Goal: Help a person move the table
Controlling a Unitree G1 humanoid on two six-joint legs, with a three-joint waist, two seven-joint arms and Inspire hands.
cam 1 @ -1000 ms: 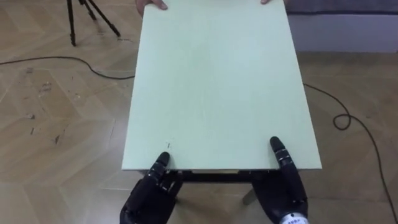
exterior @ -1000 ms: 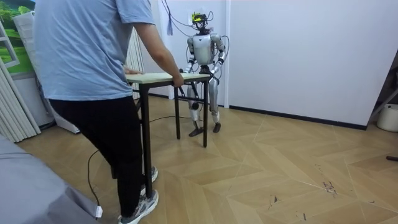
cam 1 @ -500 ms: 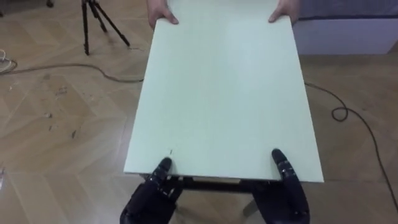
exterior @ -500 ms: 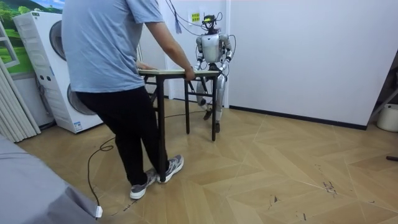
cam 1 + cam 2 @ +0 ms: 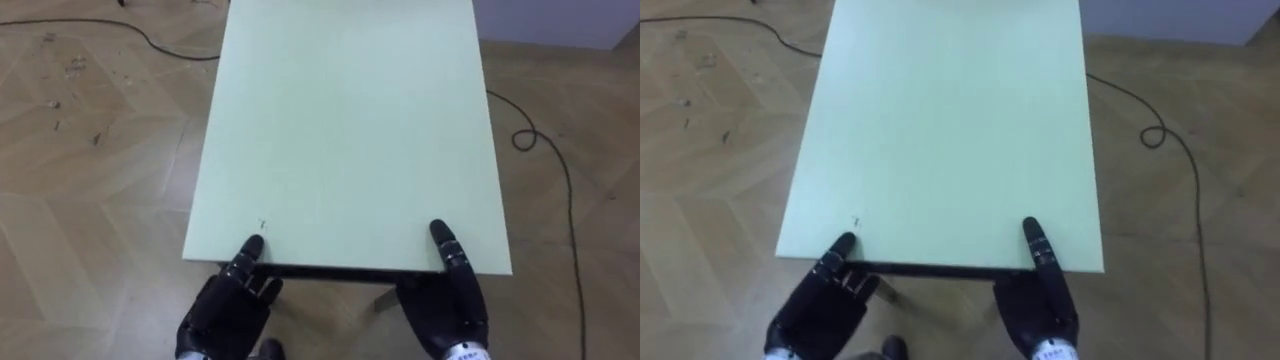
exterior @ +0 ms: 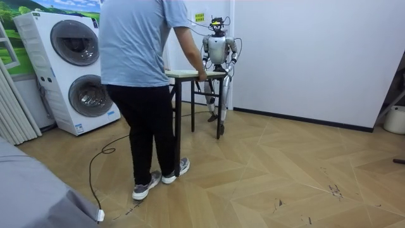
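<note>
1. Compared with a second back: spotted the surface (image 6: 186,73) further toward the room view's right, closer to the white wall. Saw the person (image 6: 142,63) stepped along with it, leaving the stacked washing machines (image 6: 69,69) uncovered. Saw the robot backed up a bit too, close to the wall.
2. Found the surface running away from the robot in the eye views, plain pale top, near edge right at the hands. Saw the far end held by the person in the room view.
3. Caught the left hand (image 5: 225,310) clamped on the near-left edge, thumb lying on top and the rest tucked below. Same deal with the right hand (image 5: 445,315) at the near-right edge, thumb up top, pinching.
4. Pegged this as mid-carry, with both ends held and the walk under way. Couldn't tell from the room view whether the legs were off the floor.
5. Next move, probably: keep both grips firm, hold the top level, match the person's pace stepping backward, and mind the wall close behind.
6. Writing-wise: made out a tiny dark mark (image 5: 263,226) on the top near the left thumb and a small yellow sign (image 6: 199,17) on the wall behind the robot. Couldn't read either, way too small. Couldn't make out any brand on the washing machines.
</note>
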